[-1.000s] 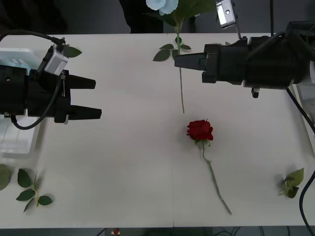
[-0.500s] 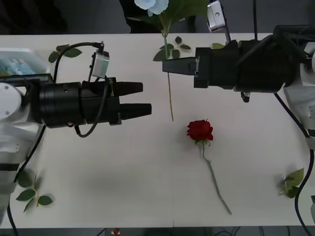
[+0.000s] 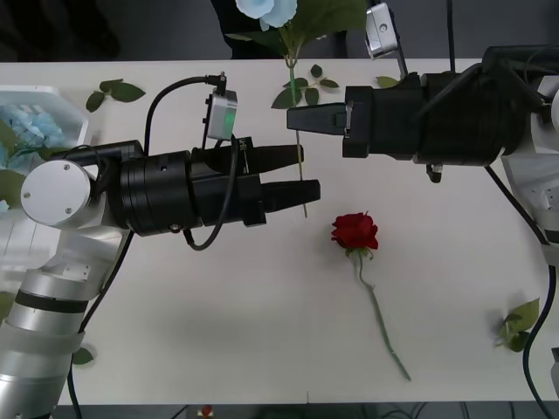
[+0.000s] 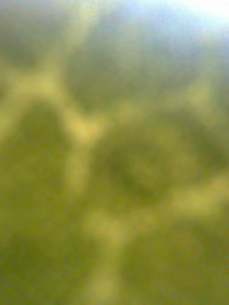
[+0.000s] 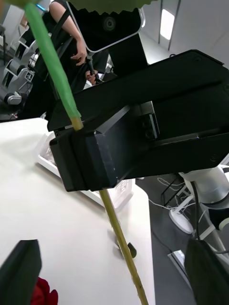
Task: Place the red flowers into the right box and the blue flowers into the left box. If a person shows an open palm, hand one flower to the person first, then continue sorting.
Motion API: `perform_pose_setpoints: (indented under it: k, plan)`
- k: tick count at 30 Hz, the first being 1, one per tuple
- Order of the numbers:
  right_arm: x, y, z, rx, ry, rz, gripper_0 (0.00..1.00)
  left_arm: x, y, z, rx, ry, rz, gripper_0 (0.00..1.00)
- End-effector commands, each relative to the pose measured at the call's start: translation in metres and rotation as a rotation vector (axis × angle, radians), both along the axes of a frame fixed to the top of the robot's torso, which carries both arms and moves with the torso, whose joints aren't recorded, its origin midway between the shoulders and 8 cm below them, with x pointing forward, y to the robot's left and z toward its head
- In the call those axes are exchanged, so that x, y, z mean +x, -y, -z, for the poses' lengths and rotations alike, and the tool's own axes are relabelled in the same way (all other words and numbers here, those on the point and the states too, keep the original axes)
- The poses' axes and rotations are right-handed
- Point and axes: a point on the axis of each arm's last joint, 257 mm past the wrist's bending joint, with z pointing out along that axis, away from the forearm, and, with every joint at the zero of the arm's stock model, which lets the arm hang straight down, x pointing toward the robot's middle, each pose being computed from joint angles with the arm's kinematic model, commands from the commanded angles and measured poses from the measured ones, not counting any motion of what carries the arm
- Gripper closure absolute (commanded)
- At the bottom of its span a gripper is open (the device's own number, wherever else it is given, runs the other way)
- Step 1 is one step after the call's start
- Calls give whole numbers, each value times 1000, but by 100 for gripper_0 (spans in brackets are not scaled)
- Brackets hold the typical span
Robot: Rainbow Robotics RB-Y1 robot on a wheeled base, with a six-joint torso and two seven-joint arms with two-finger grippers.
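Note:
A blue flower hangs above the table's far middle, and my right gripper is shut on its thin stem. My left gripper reaches in from the left. It is open, with its fingers on either side of the stem's lower end. The left wrist view shows that stem running down between my open fingers, out of the black right gripper. A red flower lies on the table just right of the left gripper. The left box holds blue flowers. The right box sits past the right gripper.
Loose green leaf sprigs lie at the far left, beside the hanging stem and near the table's right front corner. A blurred green leaf sits right against the right wrist camera.
My left arm has swung from the left side to the middle, so its open fingers now bracket the stem. The right gripper has shifted the blue flower slightly left.

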Motion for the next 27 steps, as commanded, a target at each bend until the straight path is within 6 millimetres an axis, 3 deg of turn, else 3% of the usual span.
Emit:
perform_pose_setpoints:
  k: [1,2,4,5,17,19,21,22,27]
  plan:
    - [-2,-2,-17,6,67,-13,100,-1,4,-6,-21,31,-15,64]
    - [-2,-2,-17,6,67,-13,100,0,5,-6,-22,30,-19,82]
    - [-2,-2,-17,6,67,-13,100,2,6,-6,-25,28,-28,97]
    - [-2,-2,-17,6,67,-13,100,3,6,-7,-25,30,-31,100]
    - [-2,-2,-17,6,67,-13,99,5,1,-3,-22,7,-42,100]
    - [-2,-2,-17,6,67,-13,30,7,-2,-1,-16,2,-48,100]
    - [-2,-2,-17,6,67,-13,4,8,-5,0,-11,1,-52,100]
    - [-2,-2,-17,6,67,-13,0,9,-7,1,-6,-1,-55,100]
    - [-2,-2,-17,6,67,-13,0,17,-27,1,19,3,-88,100]
